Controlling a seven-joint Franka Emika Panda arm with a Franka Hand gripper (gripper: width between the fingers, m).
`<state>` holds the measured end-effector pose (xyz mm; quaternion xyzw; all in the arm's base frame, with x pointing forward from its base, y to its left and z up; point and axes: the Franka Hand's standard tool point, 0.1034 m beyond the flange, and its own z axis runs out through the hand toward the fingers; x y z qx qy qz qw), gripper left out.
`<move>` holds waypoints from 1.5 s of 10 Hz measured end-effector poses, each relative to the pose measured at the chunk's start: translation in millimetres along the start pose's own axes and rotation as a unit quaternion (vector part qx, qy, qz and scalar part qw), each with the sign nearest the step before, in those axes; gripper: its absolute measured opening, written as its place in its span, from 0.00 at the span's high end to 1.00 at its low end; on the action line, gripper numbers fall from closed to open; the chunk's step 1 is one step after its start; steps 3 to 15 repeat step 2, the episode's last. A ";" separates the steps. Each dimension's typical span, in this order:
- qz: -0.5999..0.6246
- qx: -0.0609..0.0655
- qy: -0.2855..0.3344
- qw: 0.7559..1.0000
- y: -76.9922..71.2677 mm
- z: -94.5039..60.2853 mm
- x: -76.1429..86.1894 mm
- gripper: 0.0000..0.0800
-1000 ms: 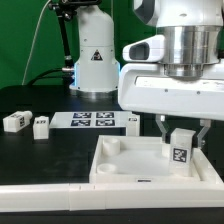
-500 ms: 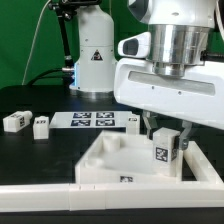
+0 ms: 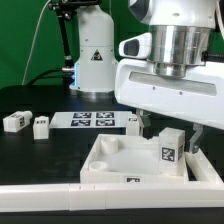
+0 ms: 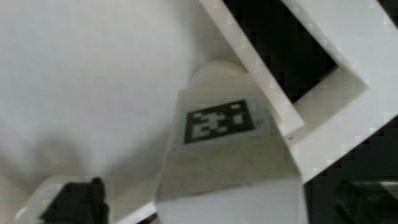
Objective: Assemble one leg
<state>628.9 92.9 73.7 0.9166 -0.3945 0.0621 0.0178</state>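
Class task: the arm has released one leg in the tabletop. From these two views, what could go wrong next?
1. The leg stands upright between the open jaws of the gripper, so it may be knocked as the arm moves away.
2. The exterior view hides the target socket behind the leg, so alignment cannot be checked.

Tagged leg (image 3: 171, 148) stands upright in tabletop (image 3: 110, 160).
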 end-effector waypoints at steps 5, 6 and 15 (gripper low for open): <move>0.000 0.000 0.000 1.000 0.0 0.0 0.0 0.19; 0.000 0.000 0.000 1.000 0.0 0.0 0.0 0.19; 0.000 0.000 0.000 1.000 0.0 0.0 0.0 0.19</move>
